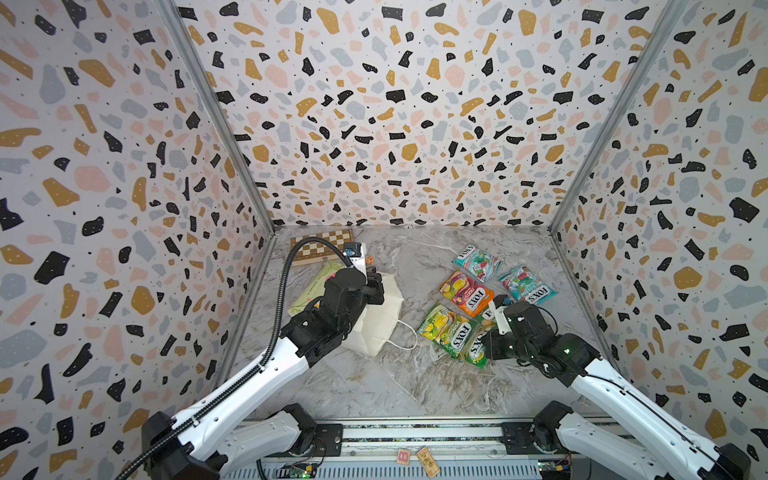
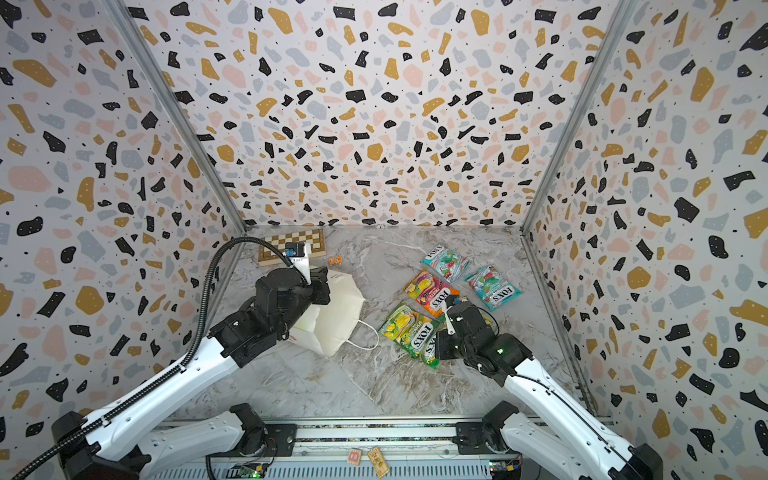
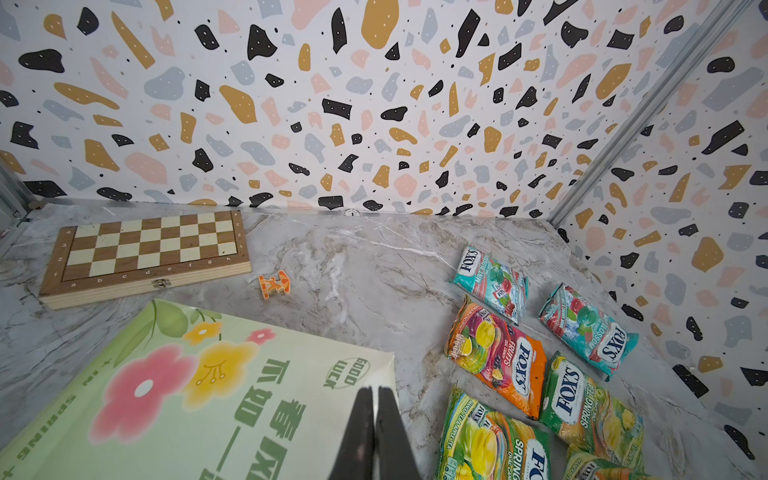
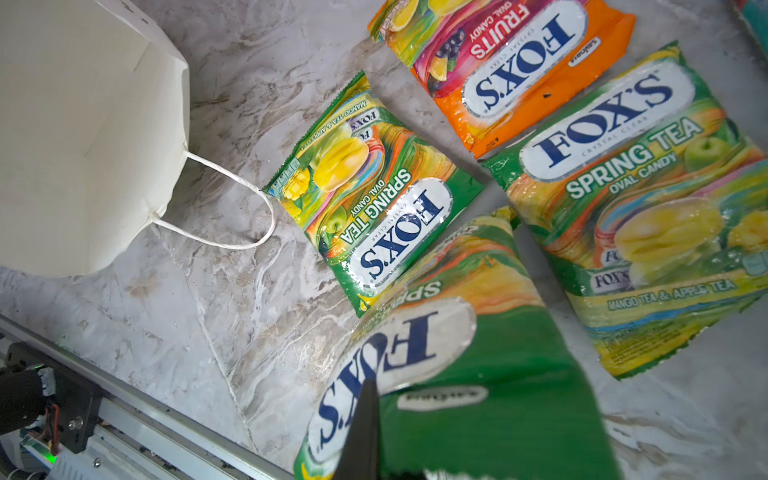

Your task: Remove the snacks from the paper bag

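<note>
Snacks (image 4: 374,208) glossy plastic — paper bag (image 4: 83,145) matt; chessboard (image 3: 145,249) wood; table (image 3: 353,270) marbled, smooth.

Bright even light, wide-angle edge distortion.

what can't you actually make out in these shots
- Paper bag inside: no view shows all of it; left arm covers part in both top views.
- Right end effector: far finger hidden behind the green packet it grips, right wrist view.
- Two small cards on the front rail: too small to identify, both top views.
</note>
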You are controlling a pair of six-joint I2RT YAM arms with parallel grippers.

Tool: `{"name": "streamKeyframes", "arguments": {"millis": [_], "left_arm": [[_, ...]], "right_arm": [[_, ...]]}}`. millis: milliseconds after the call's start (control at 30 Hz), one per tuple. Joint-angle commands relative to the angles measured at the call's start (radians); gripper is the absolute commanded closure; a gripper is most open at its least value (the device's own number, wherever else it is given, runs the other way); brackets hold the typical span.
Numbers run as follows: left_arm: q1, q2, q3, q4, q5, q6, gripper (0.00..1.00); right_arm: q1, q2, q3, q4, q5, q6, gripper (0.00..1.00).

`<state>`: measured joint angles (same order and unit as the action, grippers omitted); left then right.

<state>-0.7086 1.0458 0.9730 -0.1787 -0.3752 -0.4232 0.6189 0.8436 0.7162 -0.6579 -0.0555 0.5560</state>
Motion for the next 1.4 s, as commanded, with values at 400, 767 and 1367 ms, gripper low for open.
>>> {"name": "streamKeyframes", "arguments": {"millis": [400,767,1367], "left_arm": [[-0.002,-0.009,-0.013,0.062,0.004,-0.008,1.0],[-0.002,-0.012,-0.01,0.06,0.006,-0.008,1.0],[-0.001,-0.005,0.022,0.054,0.007,0.002,1.0]], "right_arm": [[-0.004,-0.073,-0.088,-0.075,0.108,0.181,0.79],[-0.002,-0.121,-0.081,-0.103,0.24,0.25,0.5],[0.014,-0.172,-0.03,-0.106,0.437,0.31,0.26]]}}
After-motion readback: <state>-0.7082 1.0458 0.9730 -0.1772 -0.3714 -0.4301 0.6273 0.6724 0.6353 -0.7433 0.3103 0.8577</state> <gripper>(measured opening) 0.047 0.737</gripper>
